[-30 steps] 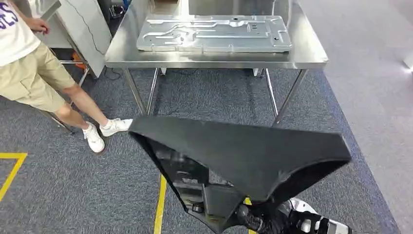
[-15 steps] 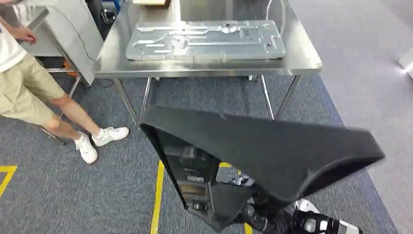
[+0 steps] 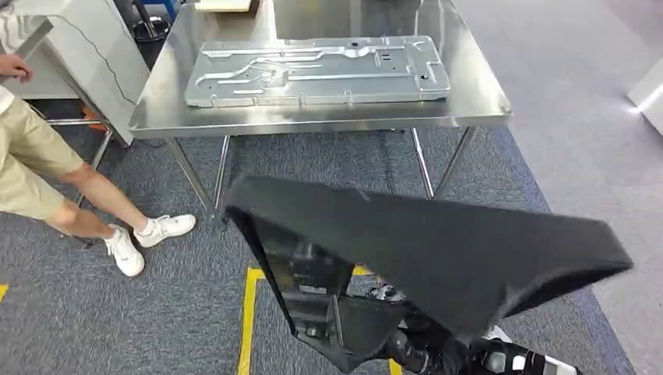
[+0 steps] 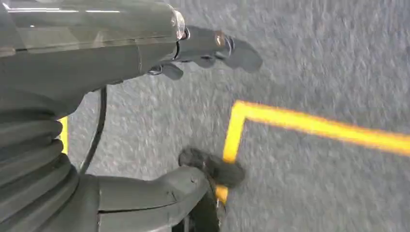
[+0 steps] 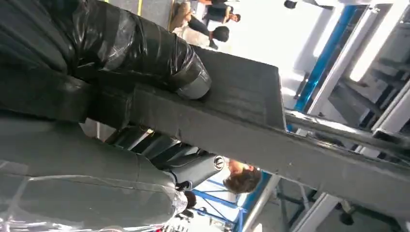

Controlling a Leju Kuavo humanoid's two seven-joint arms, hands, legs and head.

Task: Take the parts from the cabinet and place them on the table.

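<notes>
A: One large black foam-faced panel (image 3: 422, 242), a long flat part with a tapering outline, is being carried low in front of the robot, well short of the stainless steel table (image 3: 313, 121). In the right wrist view the right hand (image 5: 145, 72) is being wrapped over the panel's edge, dark fingers on one side and the thumb on the other, so the panel is being gripped there.

B: And the left hand (image 4: 203, 48)?

A: It is being held over the grey carpet and the yellow floor tape (image 4: 314, 125); its fingers are open, with nothing seen between them.

B: How is the carrying being done well?

A: Probably the panel is best being kept level and lifted above the table edge before it is lowered. The pressed grey metal sheet (image 3: 317, 70) is already lying across much of the tabletop, so the free strip along the near edge or the right end is likely being aimed for. The standing person (image 3: 47, 164) at the left should be given room.

B: Containers?

A: No cabinet is being shown. The table is bearing the metal sheet, and a small pale thing at its far edge is too cropped to be named.
</notes>
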